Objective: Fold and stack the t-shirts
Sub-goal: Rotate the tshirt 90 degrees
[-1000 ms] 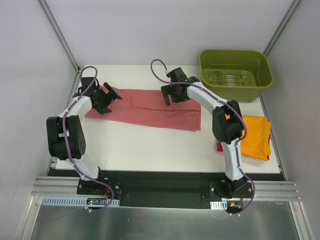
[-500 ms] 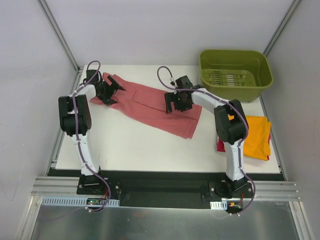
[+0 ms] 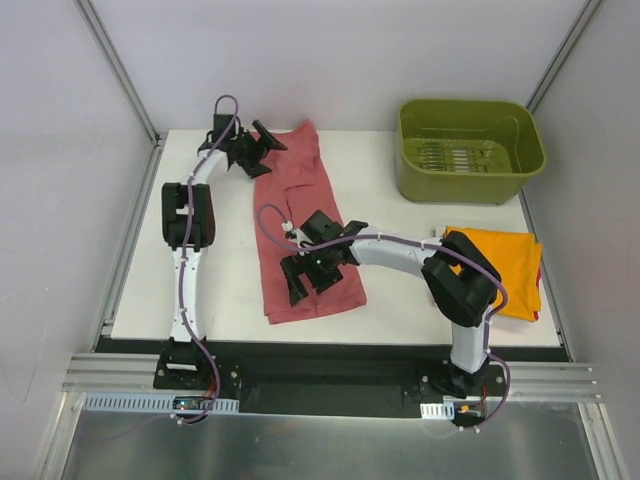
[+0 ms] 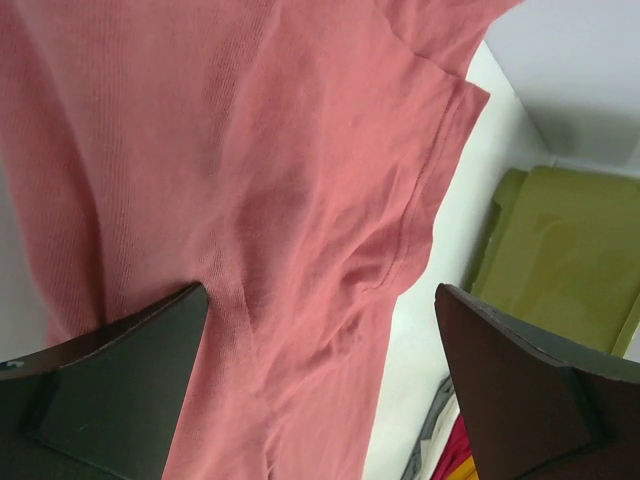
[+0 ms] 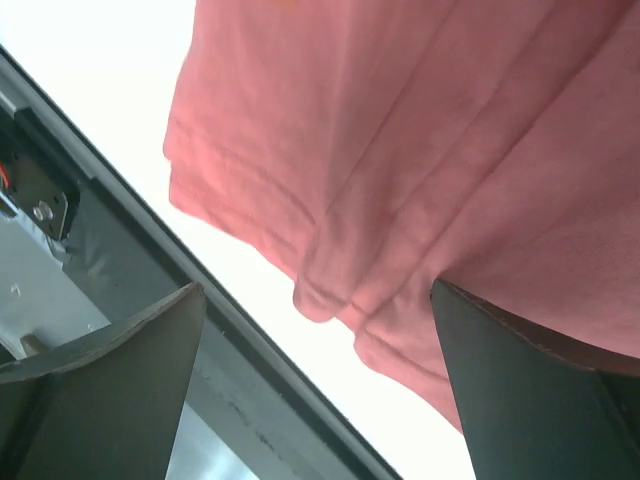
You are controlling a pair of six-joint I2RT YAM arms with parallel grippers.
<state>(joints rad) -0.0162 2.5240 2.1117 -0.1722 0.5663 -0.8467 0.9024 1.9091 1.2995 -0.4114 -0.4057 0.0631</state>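
**Q:** What is on the left of the white desk (image 3: pixel 240 250)?

**A:** The left arm stretches from its base at the near edge to the far edge. Its left pincer (image 3: pixel 262 150) sits over the far end of a salmon t-shirt (image 3: pixel 300 200). The shirt lies as one long, narrow strip running from the far edge towards the near edge, left of the middle of the desk.

**Q:** Is that pincer holding the shirt?

**A:** No. In the wrist view the left pincer (image 4: pixel 315 300) has its two dark fingers spread wide. Wrinkled salmon cloth (image 4: pixel 250 150) with a hemmed sleeve fills the gap between them. I cannot tell whether the tips press on the cloth.

**Q:** And in the middle?

**A:** The right arm reaches leftward across the desk, and the right pincer (image 3: pixel 308 288) is over the near end of the same strip. Its wrist view shows the right pincer (image 5: pixel 315 290) spread wide as well. Layered salmon hems (image 5: pixel 450 120) lie between the fingers, close to the desk's near edge. Nothing is pinched.

**Q:** What is on the right?

**A:** A green tub (image 3: pixel 470 178) stands at the far right corner, well apart from the salmon shirt. Nearer, along the right edge, lies a folded orange t-shirt (image 3: pixel 510 270), partly behind the right arm's elbow.
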